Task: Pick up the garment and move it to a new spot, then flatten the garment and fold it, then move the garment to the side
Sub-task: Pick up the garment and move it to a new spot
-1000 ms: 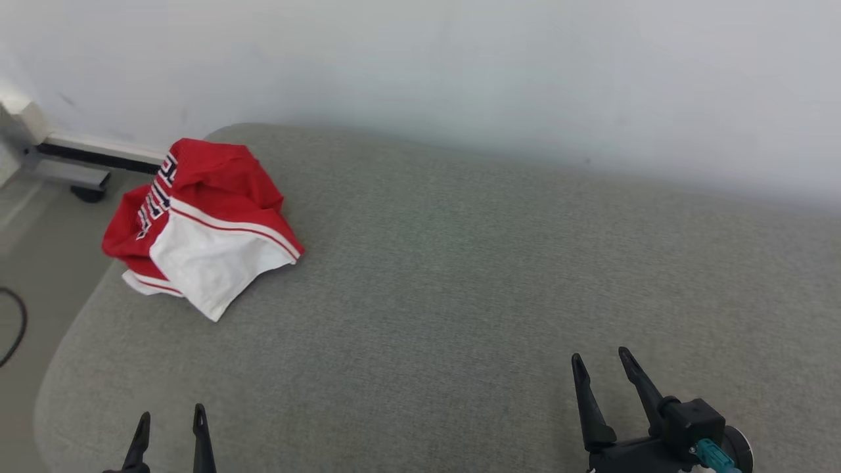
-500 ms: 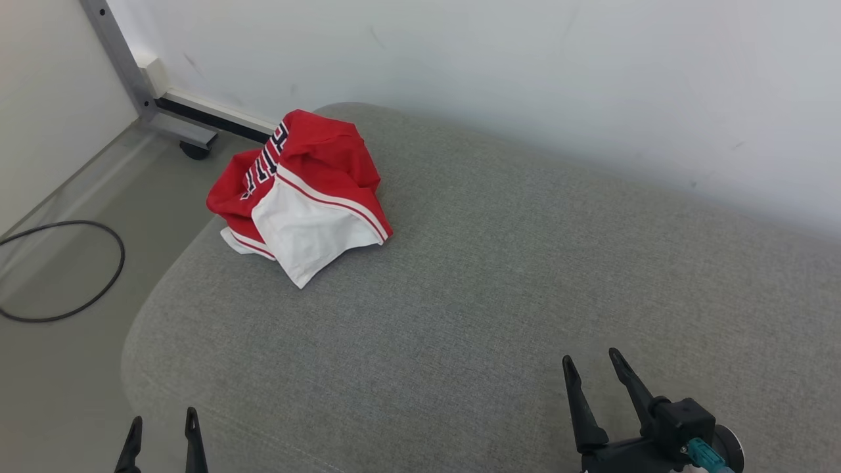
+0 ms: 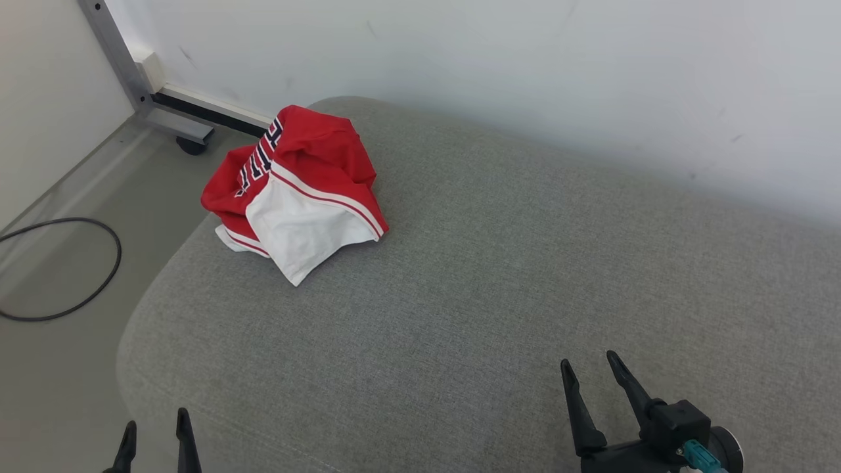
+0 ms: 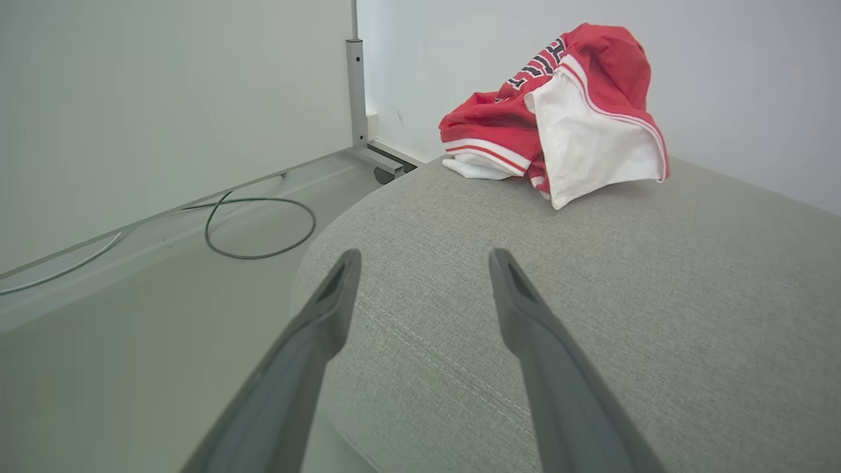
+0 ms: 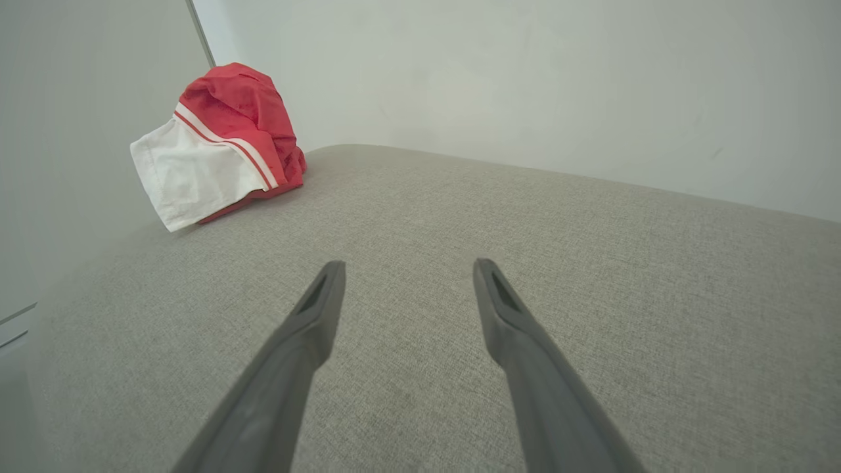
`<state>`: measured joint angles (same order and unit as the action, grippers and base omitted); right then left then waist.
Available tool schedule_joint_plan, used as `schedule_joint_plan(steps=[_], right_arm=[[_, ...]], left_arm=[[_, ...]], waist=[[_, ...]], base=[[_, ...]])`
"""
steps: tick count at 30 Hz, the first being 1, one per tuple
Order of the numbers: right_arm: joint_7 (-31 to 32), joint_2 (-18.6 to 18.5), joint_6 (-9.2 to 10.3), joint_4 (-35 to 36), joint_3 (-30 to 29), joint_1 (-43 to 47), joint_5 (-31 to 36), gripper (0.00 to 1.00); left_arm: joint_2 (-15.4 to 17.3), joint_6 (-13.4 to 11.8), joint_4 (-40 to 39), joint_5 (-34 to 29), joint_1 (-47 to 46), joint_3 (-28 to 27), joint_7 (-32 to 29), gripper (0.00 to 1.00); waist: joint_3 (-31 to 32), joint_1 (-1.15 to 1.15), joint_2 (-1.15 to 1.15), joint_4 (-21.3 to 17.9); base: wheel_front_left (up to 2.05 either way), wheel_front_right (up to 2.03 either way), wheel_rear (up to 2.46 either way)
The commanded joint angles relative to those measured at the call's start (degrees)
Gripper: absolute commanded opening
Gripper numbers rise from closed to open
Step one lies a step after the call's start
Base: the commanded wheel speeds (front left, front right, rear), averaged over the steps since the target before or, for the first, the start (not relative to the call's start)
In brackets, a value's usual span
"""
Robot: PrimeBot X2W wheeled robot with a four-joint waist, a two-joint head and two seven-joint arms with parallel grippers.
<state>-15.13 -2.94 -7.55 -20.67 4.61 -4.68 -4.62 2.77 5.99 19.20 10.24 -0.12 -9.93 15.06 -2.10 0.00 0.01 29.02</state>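
Note:
The garment [image 3: 299,190] is a crumpled red and white piece with dark lettering, heaped near the far left corner of the grey cushioned surface [image 3: 499,276]. It also lies ahead in the left wrist view [image 4: 565,112] and far left in the right wrist view [image 5: 217,144]. My left gripper [image 3: 154,420] stands open at the surface's near left edge, well short of the garment. My right gripper [image 3: 588,364] is open over the near right part of the surface, holding nothing. In each wrist view the fingers [image 4: 525,328] [image 5: 512,328] spread wide with nothing between them.
A pale wall [image 3: 525,79] runs behind the surface. On the floor at left lie a black cable loop [image 3: 79,263] and a metal frame leg with a caster [image 3: 190,144]. A wall panel [image 4: 164,98] stands on the left.
The head camera has swung left, so the garment now sits further right in the picture and more floor shows. Both grippers stay open but have moved a short way.

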Motion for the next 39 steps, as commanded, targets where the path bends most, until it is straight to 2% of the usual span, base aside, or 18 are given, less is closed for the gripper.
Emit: schedule_joint_plan(steps=[1,7,11,16,25,35,39], right_arm=[[0.0,0.0,0.12,0.1,0.0,-0.2,0.2,1.00],[0.0,-1.1,0.12,0.5,0.8,-2.0,-1.2,1.00],[0.0,-2.7,0.12,1.2,1.4,-3.2,-2.0,1.00],[0.0,-4.8,0.12,1.6,2.5,-4.7,-2.1,1.00],[0.0,-7.4,0.12,1.8,4.5,-6.9,-1.7,1.00],[0.0,-8.8,0.12,3.0,6.1,-8.5,-2.4,1.00],[0.0,-9.0,0.12,3.1,5.9,-8.6,-2.3,1.00]], left_arm=[[0.2,0.2,0.3,1.0,-0.9,-0.3,0.2,1.00],[0.2,1.0,2.6,1.8,-5.1,-1.0,0.2,1.00],[1.9,1.4,4.2,0.7,-9.9,-0.6,0.2,1.00],[5.9,1.5,7.5,2.8,-18.0,3.1,0.2,1.00],[17.1,1.4,17.4,10.6,-31.3,12.2,0.2,1.00],[23.9,1.4,28.2,17.5,-40.9,18.6,0.1,1.00],[24.8,1.4,29.8,19.3,-43.2,21.2,0.1,1.00]], waist=[[-0.8,0.00,-0.01,-0.7],[-4.0,0.00,-0.01,-2.9],[-6.6,0.00,-0.01,-4.6],[-9.7,0.00,-0.01,-6.8],[-14.2,0.00,-0.01,-11.3],[-18.2,0.00,-0.01,-14.7],[-19.2,0.00,-0.01,-14.9]], base=[[0.00,0.00,0.00],[0.00,0.00,0.00],[0.00,0.00,0.00],[0.00,0.00,0.00],[0.00,0.00,0.00],[0.00,0.00,0.00],[0.00,0.00,0.00]])
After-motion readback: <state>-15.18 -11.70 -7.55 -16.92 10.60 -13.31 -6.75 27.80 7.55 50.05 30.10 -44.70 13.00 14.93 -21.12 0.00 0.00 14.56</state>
